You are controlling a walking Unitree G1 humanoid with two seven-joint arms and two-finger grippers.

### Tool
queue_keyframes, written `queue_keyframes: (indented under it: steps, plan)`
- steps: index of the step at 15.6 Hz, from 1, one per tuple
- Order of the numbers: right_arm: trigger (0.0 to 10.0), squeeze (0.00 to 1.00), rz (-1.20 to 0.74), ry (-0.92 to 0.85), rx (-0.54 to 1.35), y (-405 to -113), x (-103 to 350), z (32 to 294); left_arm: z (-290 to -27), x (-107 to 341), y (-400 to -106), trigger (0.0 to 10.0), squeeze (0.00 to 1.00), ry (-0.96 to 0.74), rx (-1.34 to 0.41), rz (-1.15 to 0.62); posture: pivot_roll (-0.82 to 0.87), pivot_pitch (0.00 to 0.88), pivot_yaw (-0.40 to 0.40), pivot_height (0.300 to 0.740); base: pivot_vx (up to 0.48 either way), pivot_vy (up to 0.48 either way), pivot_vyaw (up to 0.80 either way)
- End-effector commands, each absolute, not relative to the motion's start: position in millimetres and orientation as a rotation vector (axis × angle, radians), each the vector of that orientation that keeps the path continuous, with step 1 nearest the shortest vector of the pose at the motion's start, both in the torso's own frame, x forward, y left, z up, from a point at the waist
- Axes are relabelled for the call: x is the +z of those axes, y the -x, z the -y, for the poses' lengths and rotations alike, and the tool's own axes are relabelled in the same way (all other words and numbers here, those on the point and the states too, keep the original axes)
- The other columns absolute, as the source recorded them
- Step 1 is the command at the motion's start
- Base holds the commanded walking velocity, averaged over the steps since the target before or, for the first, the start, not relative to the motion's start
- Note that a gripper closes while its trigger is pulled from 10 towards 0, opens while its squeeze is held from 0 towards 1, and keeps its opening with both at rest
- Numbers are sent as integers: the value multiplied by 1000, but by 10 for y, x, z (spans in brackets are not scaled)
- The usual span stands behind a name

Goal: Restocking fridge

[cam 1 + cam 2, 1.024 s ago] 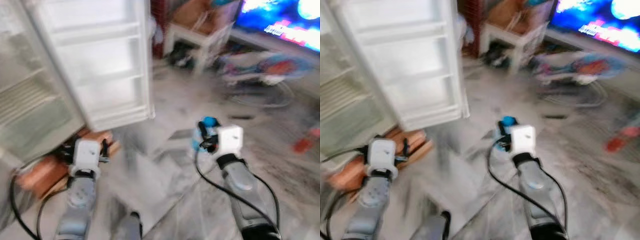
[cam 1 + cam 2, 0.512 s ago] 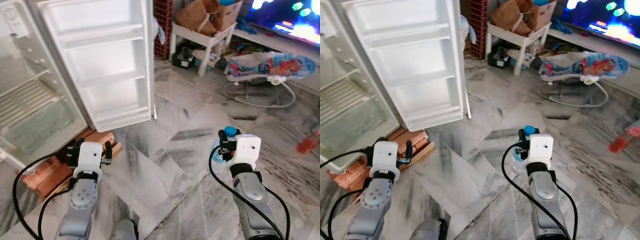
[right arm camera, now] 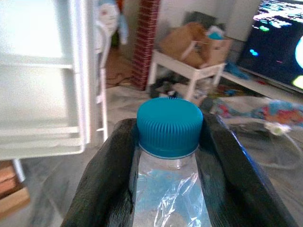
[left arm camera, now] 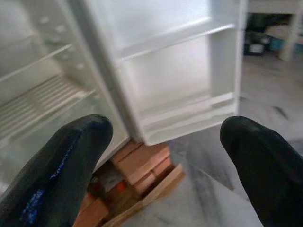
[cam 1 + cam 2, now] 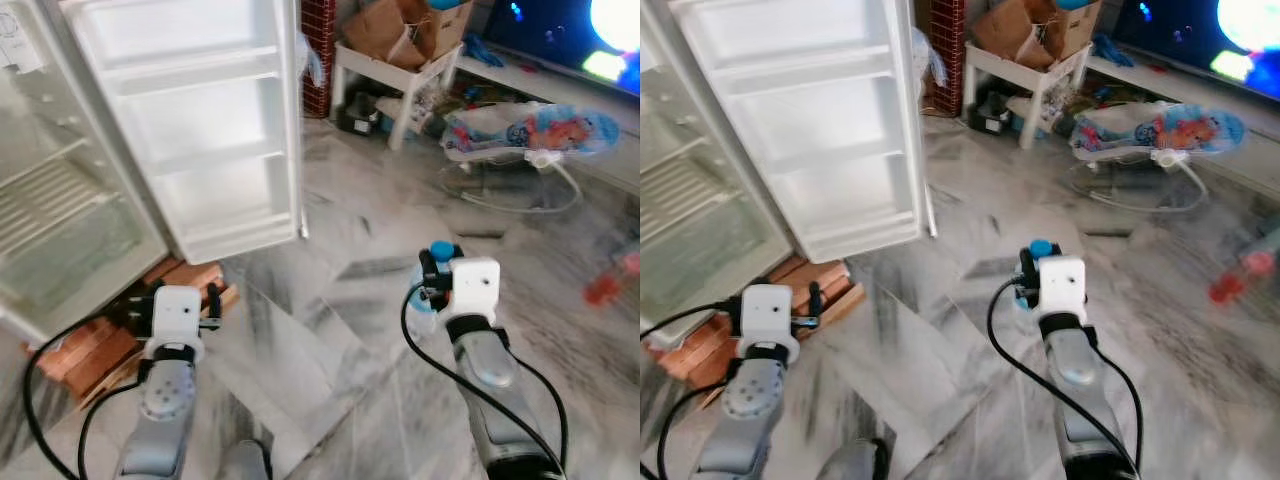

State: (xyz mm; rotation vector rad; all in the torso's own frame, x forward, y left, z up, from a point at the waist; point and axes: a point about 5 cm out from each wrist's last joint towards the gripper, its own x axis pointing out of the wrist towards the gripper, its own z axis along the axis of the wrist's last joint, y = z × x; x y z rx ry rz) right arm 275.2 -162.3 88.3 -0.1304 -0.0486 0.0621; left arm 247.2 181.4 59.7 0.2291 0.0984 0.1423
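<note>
Bottle (image 3: 168, 189) clamped upright in raised right gripper (image 3: 168, 156) jaws.

A lived-in family home, living area with a fridge standing open.

Grey-veined marble floor (image 5: 330, 330) throughout. At 10 o'clock, an open white fridge (image 5: 60, 200) propped on bricks (image 5: 190, 278), its door (image 5: 200, 120) swung wide. At 12 o'clock, a small white table (image 5: 395, 75) piled with cardboard boxes (image 5: 385, 25). At 1 o'clock, a colourful baby bouncer (image 5: 525, 135) on the floor below a glowing television screen (image 5: 590, 40).
</note>
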Motion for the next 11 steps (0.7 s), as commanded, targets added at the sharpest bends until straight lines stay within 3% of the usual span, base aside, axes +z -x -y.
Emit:
queue_keyframes:
  steps: [1, 9, 11]
  plan:
    - [10000, 0, 86, 122, 91, -2768, 962, 1565, -1852, 583, -2450, 10000, 0, -227, 158, -117, 138, 105, -58, 740, 0, -356, 794]
    - [10000, 0, 86, 87, 162, -2768, 982, 1496, -1850, 583, -2437, 10000, 0, -225, 169, -134, 139, 126, -62, 740, 0, -334, 785]
    - [10000, 0, 86, 79, 177, -2756, 986, 1480, -1899, 566, -2421, 10000, 0, -192, 214, -154, 140, 133, -66, 740, 0, 0, 778]
